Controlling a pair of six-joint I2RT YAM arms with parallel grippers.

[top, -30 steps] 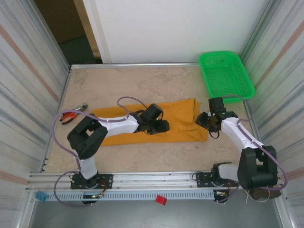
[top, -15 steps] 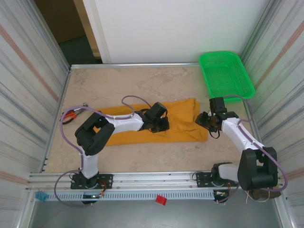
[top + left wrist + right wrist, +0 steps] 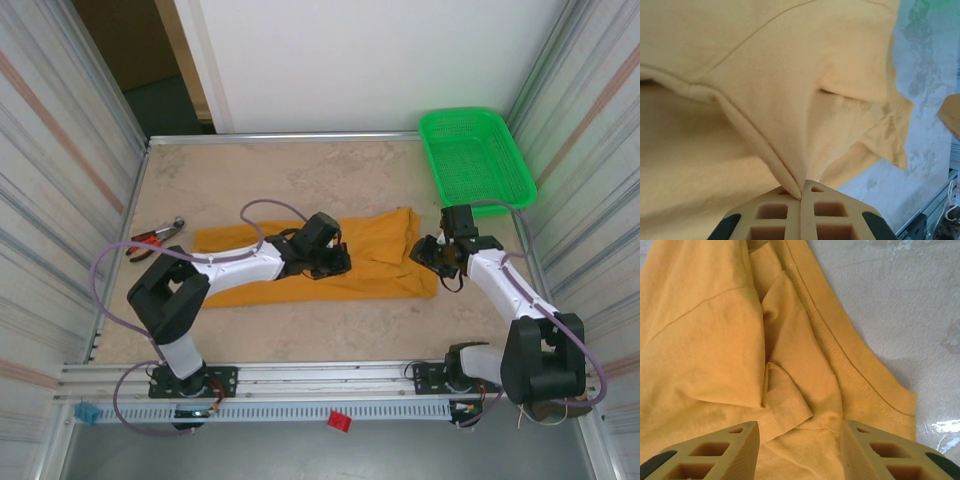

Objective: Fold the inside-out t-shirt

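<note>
Near the green basket, the part-folded t-shirt is pinched by the clamped left end effector; the right end effector is held parted, empty, above its hem; further folding is judged outstanding

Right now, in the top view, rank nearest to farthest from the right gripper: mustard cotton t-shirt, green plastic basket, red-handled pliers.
1. mustard cotton t-shirt: its right end lies directly below the right gripper.
2. green plastic basket: far right corner.
3. red-handled pliers: far left edge.
</note>
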